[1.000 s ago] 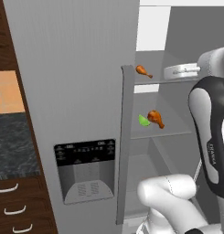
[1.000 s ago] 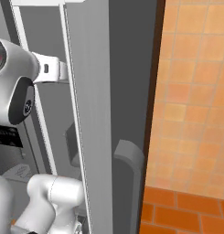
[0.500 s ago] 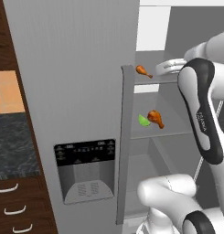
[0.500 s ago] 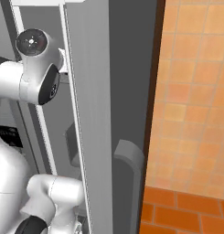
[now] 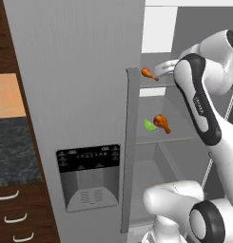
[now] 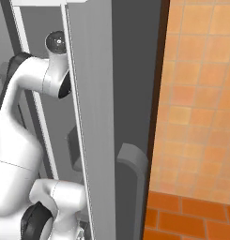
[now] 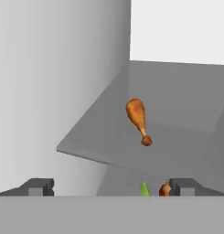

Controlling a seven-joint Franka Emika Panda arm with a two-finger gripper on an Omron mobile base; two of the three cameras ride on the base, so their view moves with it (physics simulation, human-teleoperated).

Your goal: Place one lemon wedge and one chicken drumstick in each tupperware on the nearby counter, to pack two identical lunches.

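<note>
Left base view: the fridge door (image 5: 84, 118) stands beside open shelves. One chicken drumstick (image 5: 148, 73) lies on the upper shelf (image 5: 158, 84); a second drumstick (image 5: 161, 122) lies on the lower shelf beside a lemon wedge (image 5: 149, 125), apparently touching it. The worktop (image 5: 13, 152) is at far left.

Right base view: the white arm (image 6: 39, 82) reaches behind the door.

Hand view: the tool (image 7: 111, 186) is open, empty, facing the upper drumstick (image 7: 138, 119).

One drumstick (image 5: 148, 73) lies on the shelf (image 5: 161, 85) above another drumstick (image 5: 161, 122) beside a lemon wedge (image 5: 149, 125).
</note>
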